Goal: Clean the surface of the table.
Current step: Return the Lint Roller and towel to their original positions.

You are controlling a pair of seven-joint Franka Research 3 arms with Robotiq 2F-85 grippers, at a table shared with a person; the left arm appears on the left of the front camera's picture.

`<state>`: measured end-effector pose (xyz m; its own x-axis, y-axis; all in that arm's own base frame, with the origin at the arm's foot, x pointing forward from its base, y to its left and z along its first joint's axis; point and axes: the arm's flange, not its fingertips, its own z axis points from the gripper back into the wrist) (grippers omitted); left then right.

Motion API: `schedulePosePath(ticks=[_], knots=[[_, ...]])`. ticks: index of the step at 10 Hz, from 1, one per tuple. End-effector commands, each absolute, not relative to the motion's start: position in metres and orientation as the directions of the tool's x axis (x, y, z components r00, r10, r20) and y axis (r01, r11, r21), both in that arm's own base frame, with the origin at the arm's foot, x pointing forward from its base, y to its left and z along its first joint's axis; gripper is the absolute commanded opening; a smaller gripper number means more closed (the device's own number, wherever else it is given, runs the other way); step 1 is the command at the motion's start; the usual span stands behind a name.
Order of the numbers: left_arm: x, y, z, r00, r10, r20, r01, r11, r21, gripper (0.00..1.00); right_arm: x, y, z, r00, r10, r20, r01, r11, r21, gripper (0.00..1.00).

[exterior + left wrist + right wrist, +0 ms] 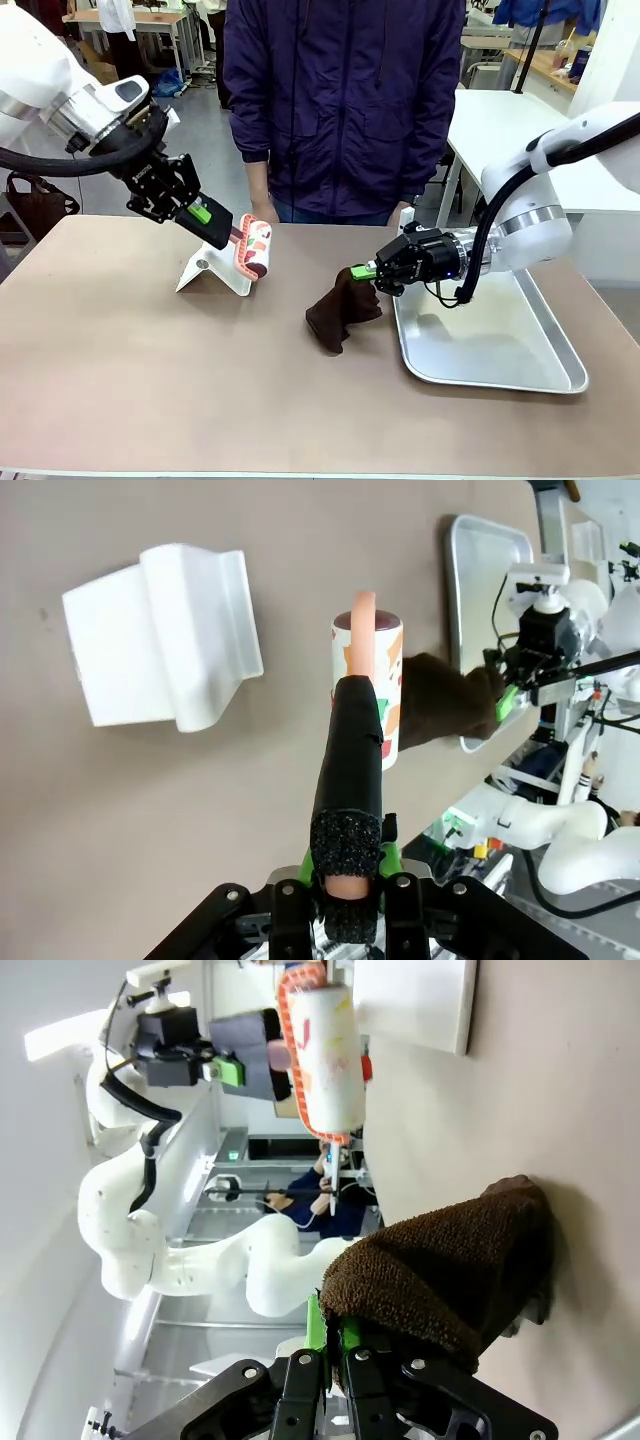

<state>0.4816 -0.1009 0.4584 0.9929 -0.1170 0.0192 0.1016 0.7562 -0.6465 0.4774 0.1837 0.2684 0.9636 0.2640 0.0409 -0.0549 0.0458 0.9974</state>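
The tan table spreads across the front view. My left gripper is shut on the pink handle of a lint roller, whose patterned roll hangs tilted just in front of a white holder. In the left wrist view the handle runs up from my left gripper to the roll. My right gripper is shut on a dark brown cloth, which droops onto the table mid-right. The cloth hangs over my right gripper in the right wrist view.
A silver tray lies on the table at the right, under my right arm. A person in a dark blue jacket stands at the far edge with hands resting on it. The near half of the table has free room.
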Motion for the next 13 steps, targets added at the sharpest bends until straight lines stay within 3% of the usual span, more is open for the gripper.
schedulePosePath(ticks=[1, 5, 13], knots=[[0.483, -0.104, 0.465, 0.993, -0.107, 0.049, 0.114, 0.759, -0.642, 0.22, 0.475, 0.189, 0.266, 0.961, 0.274, 0.035, -0.048, 0.041, 0.998, 0.06], [0.476, -0.098, 0.453, 0.992, -0.121, 0.019, 0.108, 0.781, -0.615, 0.22, 0.475, 0.186, 0.265, 0.963, 0.268, 0.032, -0.046, 0.046, 0.998, 0.06], [0.497, -0.106, 0.433, 0.999, 0.014, -0.041, -0.033, 0.851, -0.523, 0.22, 0.483, 0.205, 0.29, 0.962, 0.269, -0.058, -0.07, 0.443, 0.894, 0.06]])
